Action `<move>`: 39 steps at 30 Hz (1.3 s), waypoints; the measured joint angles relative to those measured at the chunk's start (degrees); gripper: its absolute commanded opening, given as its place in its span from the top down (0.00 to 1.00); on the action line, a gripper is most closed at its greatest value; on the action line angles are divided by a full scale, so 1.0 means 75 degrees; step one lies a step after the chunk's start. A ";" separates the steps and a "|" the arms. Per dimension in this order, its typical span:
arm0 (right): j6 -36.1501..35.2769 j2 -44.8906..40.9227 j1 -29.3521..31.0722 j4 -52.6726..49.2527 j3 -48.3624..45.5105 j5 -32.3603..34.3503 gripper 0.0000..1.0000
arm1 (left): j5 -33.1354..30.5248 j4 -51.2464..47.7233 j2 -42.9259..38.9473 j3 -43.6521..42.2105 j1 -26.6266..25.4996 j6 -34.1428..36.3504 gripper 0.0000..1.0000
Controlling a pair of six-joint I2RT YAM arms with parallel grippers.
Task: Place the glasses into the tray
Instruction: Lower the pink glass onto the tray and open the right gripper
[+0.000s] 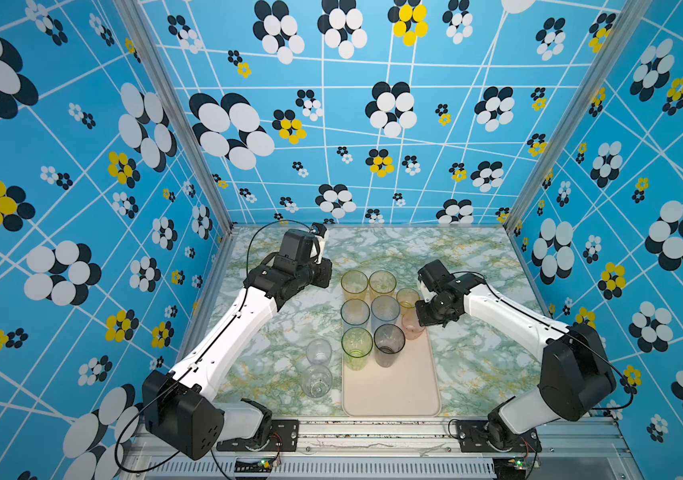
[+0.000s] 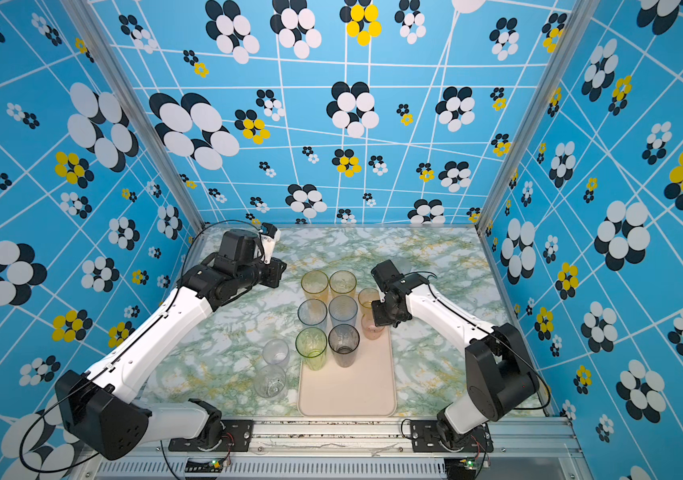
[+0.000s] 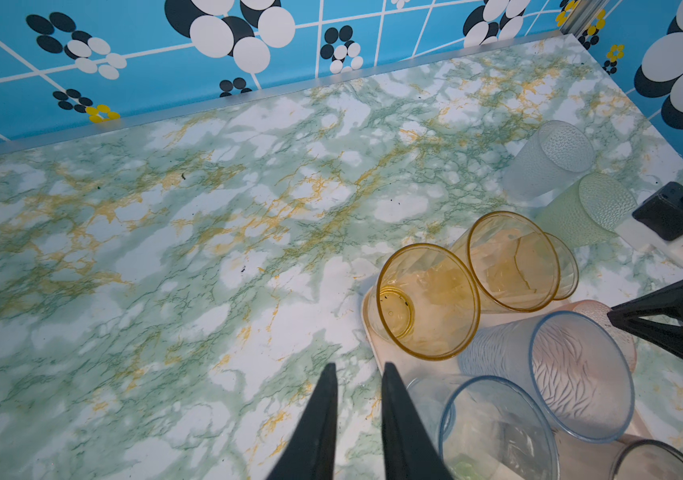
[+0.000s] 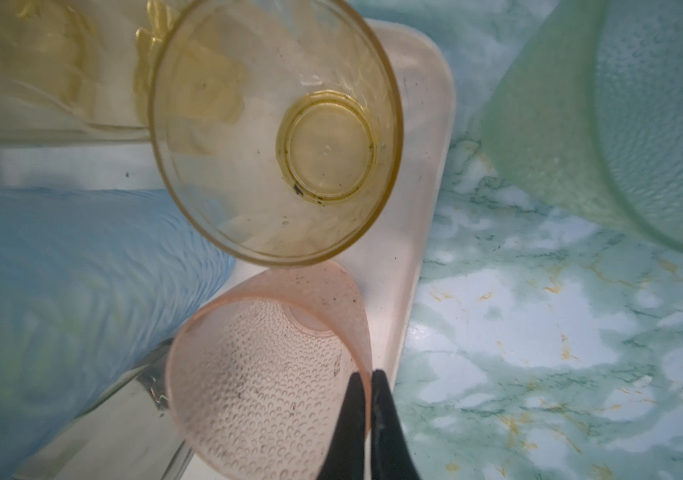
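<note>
We note the right pincer (image 4: 368, 374) clamped on the rim of the pink tumbler (image 4: 269, 374), one finger inside the wall and one outside. In both top views the wrist covers the grip, and only the glass's lower part shows beneath it. The pink tumbler sits over the tray (image 4: 414, 166), close to the long edge on this pincer's own side. We cannot tell whether its base is down on the tray floor. Just ahead of the pincer stands a short amber tumbler (image 4: 277, 133), its rim all but touching the pink one. A tall blue tumbler (image 4: 82, 270) crowds in from the inner side. Further in from the pincer, a green tumbler (image 1: 357, 345) and a smoky grey tumbler (image 1: 389, 340) stand on the tray. We judge the step in hand to be the set-down of the pink glass. The next move calls for seating the base flat and parting the fingers a little. Then comes a straight lift, so the inner finger clears the rim without dragging the glass into its amber neighbour. The left pincer (image 3: 359, 368) holds nothing, its fingers a narrow gap apart over bare desk (image 3: 165, 249). It is just off the tray's corner, with a tall amber tumbler (image 3: 427, 299) near it. Off the tray are a frosted tumbler (image 3: 551, 162) and a pale green tumbler (image 3: 585, 208), on the desk out beyond the right pincer. A clear tumbler (image 1: 318, 352) and a second clear tumbler (image 1: 317, 381) stand well back from the left pincer, beside the tray.
</note>
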 measured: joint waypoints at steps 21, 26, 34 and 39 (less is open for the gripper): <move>0.0000 0.0399 0.0000 0.0312 0.0312 -0.0020 0.87 | -0.0055 -0.0058 0.0026 0.0000 0.0003 0.0122 0.78; -0.0003 0.0414 0.0000 0.0306 0.0312 -0.0020 0.82 | -0.0055 -0.0082 0.0026 0.0000 0.0003 0.0149 0.78; -0.0003 0.0361 0.0000 0.0286 0.0312 -0.0020 0.77 | -0.0058 -0.0125 0.0026 0.0000 0.0003 0.0175 0.78; -0.0009 0.0052 -0.0012 0.0224 0.0312 -0.0023 0.74 | -0.0064 -0.0119 0.0026 0.0000 0.0012 0.0175 0.78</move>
